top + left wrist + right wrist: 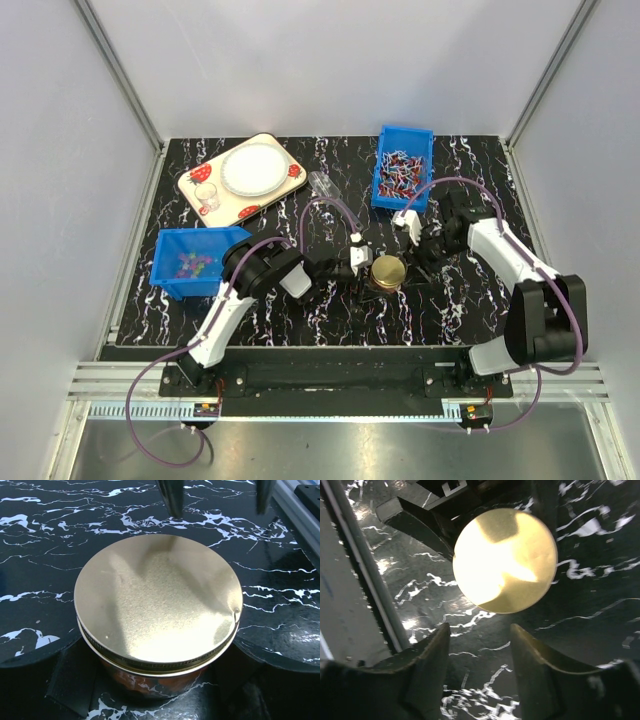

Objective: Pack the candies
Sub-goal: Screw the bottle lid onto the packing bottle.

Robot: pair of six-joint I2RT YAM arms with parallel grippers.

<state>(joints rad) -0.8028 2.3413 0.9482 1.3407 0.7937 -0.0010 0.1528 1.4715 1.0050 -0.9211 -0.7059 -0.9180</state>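
Gleaming round gold lid [157,602] — tiny multicoloured candies [192,265].

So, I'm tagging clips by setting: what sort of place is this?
Likely a robotics lab test cell: white wall panels in grey aluminium framing, two black-and-white robot arms bolted at a black marble-patterned table.

Jar [389,272] at centre frame. Left of it, a left bin [170,285] holding candies [192,265]. Upper left, a tray [195,185] with a plate [252,168] on it. Upper right of centre, behind the jar, a right bin [405,131] of wrapped sweets [400,172].
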